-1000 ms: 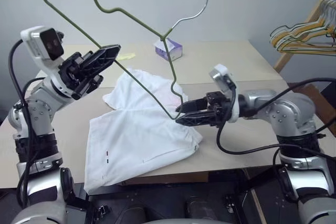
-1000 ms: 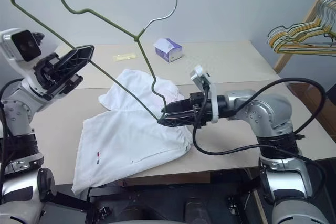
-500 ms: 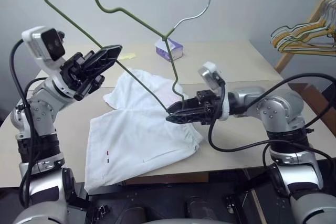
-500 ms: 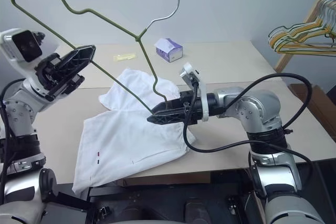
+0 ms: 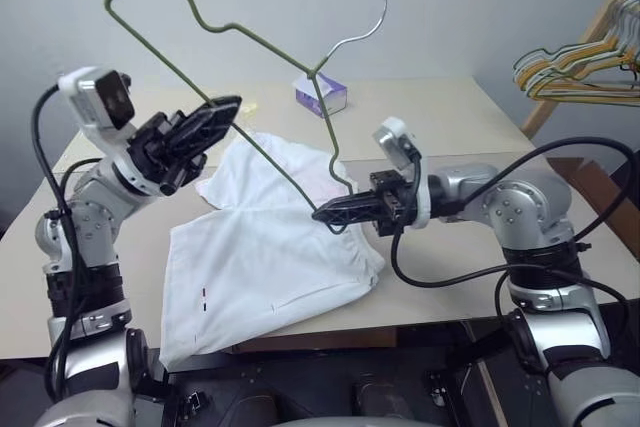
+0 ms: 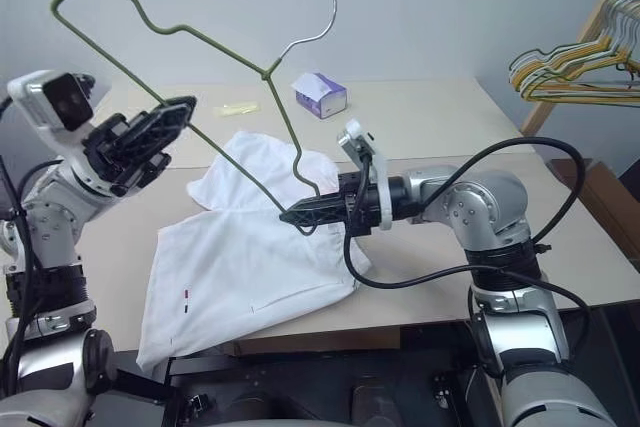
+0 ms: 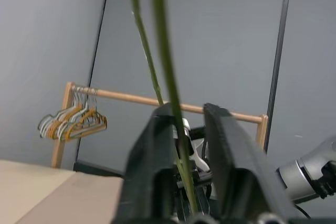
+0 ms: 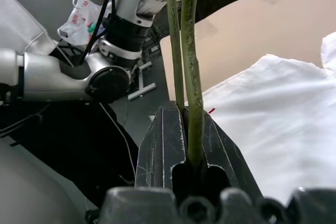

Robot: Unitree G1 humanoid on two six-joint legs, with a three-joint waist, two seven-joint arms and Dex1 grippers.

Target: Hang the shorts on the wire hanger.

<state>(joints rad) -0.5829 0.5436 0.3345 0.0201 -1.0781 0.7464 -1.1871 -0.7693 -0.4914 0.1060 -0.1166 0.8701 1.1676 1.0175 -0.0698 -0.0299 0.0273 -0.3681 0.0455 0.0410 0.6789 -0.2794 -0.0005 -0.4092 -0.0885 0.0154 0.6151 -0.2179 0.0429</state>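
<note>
A pale wooden table (image 5: 440,117) carries the shorts (image 5: 270,262), which lie flat and rumpled near its front edge, one leg reaching the edge. Above them the wire hanger (image 5: 275,77) is held tilted in the air, its silvery hook uppermost and its lower corner just over the cloth. The right gripper (image 5: 325,214) is clenched on that lower corner, the green wire running up between its pressed fingers in the right wrist view. The left gripper (image 5: 228,107) has the hanger's long straight bar between its fingers, which stand slightly parted; whether they touch the wire is hard to tell. Behind sits a small tissue box (image 5: 321,94), and at the right a rack of coloured hangers (image 5: 575,72).
</note>
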